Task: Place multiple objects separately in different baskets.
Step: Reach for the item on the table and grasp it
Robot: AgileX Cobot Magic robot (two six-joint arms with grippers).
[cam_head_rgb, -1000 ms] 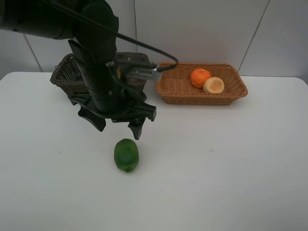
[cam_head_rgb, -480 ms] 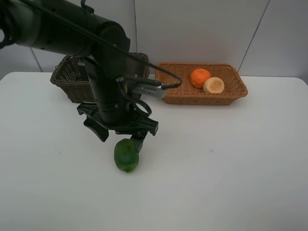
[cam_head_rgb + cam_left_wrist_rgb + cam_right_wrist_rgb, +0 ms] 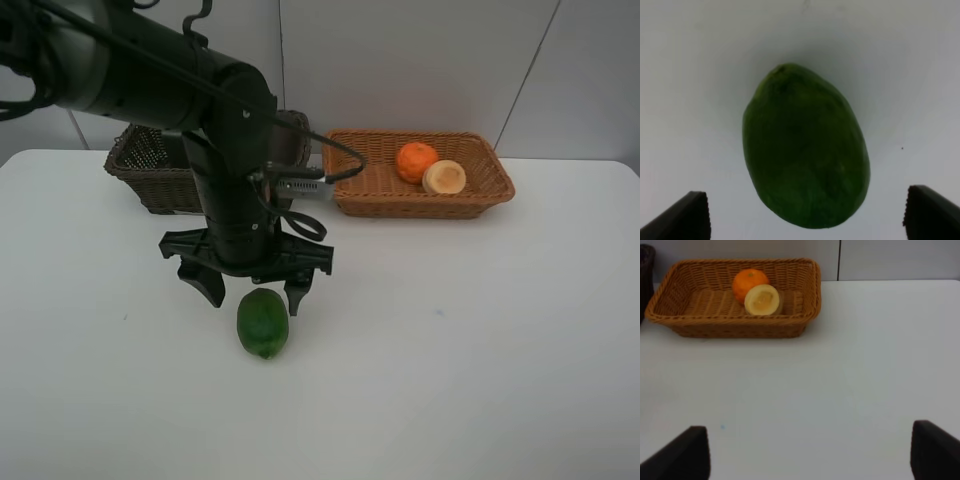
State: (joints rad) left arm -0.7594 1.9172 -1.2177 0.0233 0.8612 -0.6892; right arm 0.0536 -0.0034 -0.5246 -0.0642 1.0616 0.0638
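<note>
No writing shows on the green fruit (image 3: pixel 262 322).

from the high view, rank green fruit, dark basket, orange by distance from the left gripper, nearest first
1. Green fruit, right under the open left gripper.
2. Dark basket, behind the arm, back left.
3. Orange, in the tan basket, back right.

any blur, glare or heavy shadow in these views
Exterior high: sharp, even light, no glare, only a faint shadow under the green fruit. Left wrist: the fruit is soft and underlit, ringed by a grey shadow. Right wrist: the tan basket is mildly soft, and the fingertips are dark blurs.
</note>
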